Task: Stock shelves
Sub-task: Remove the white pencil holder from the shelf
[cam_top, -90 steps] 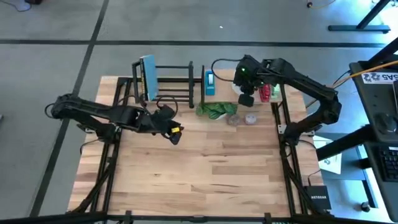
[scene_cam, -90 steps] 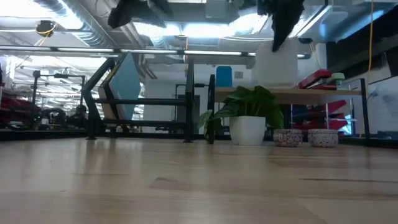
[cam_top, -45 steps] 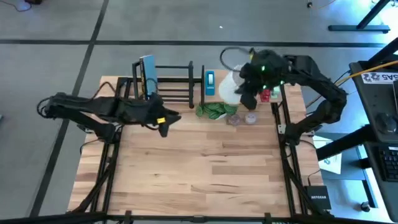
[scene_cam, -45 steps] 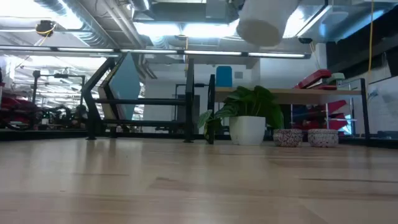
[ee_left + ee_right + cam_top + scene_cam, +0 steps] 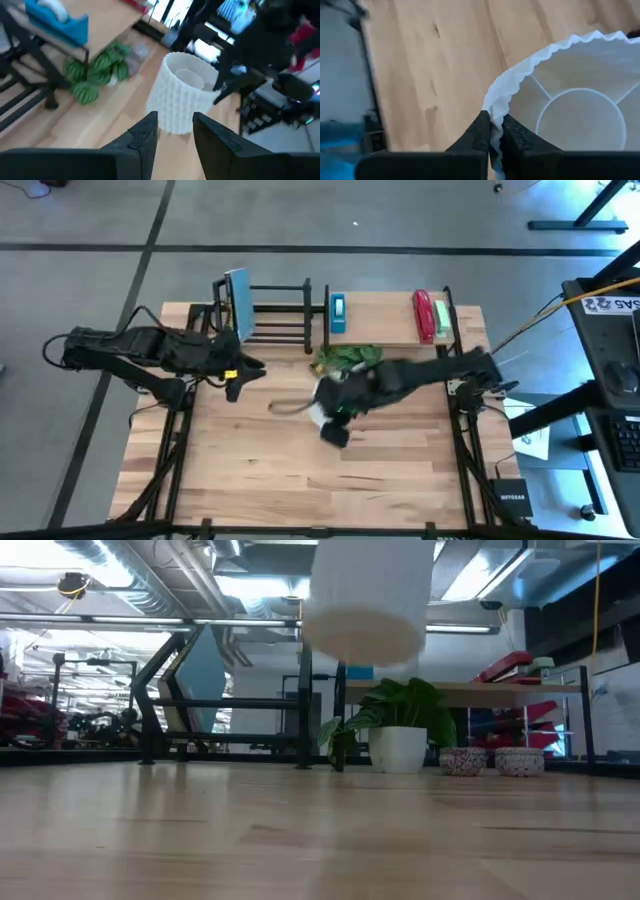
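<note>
A white ribbed pot (image 5: pixel 187 92) hangs over the middle of the table, its open end up, with my right gripper (image 5: pixel 492 117) shut on it; the low view shows the white pot (image 5: pixel 365 595) well above the tabletop. My left gripper (image 5: pixel 175 132) is open and holds nothing, to the left of the pot, near the black rack (image 5: pixel 270 315). The wood shelf board (image 5: pixel 385 325) at the far right carries a blue tape dispenser (image 5: pixel 337 313) and a red stapler (image 5: pixel 424 315). My right gripper pinches the pot's wavy rim (image 5: pixel 495 100) between its two fingers, one inside the wall and one outside. The fingers come from above, slanting in from the table's right. The pot hangs upright below them, clear of the table.
A green plant in a white pot (image 5: pixel 398 735) and two small speckled bowls (image 5: pixel 462 760) stand in front of the shelf board. A blue panel (image 5: pixel 238 305) leans in the black rack. The table's near half (image 5: pixel 320 480) is bare wood.
My right gripper has carried the white pot from the shelf board at the far right toward the near and left, down to the table's middle; the pot stays upright and lifted clear. My left gripper has gone toward the table's left edge.
</note>
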Tool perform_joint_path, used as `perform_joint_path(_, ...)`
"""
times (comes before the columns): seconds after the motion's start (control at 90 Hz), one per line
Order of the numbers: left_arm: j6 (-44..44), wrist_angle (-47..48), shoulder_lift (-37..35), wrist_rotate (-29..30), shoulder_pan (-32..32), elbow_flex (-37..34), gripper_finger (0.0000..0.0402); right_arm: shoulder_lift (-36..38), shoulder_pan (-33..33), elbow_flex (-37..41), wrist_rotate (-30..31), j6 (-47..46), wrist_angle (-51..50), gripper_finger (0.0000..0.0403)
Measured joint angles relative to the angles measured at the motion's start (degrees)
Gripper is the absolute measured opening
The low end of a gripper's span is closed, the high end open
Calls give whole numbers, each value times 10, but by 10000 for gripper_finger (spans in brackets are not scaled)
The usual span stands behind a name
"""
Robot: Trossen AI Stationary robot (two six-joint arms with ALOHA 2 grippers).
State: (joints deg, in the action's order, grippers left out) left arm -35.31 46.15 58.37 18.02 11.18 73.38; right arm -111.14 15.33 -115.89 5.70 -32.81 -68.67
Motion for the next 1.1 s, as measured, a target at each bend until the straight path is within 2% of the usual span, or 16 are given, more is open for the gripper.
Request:
perform_joint_path(0.222, -24, 38, 7, 1, 31, 0, 107, -89, 17, 1, 8, 10, 25, 0)
perform_joint_path(0.567, -54, 43, 11, 47, 91, 0, 107, -137, 15, 1, 4, 35, 65, 4)
perform_joint_path(0.944, -69, 43, 20, 79, 125, 0, 107, -181, 15, 0, -17, 62, 112, 42)
perform_joint_path(1.1, -72, 44, 24, 79, 129, 0, 107, -175, 13, 0, -47, 61, 155, 96)
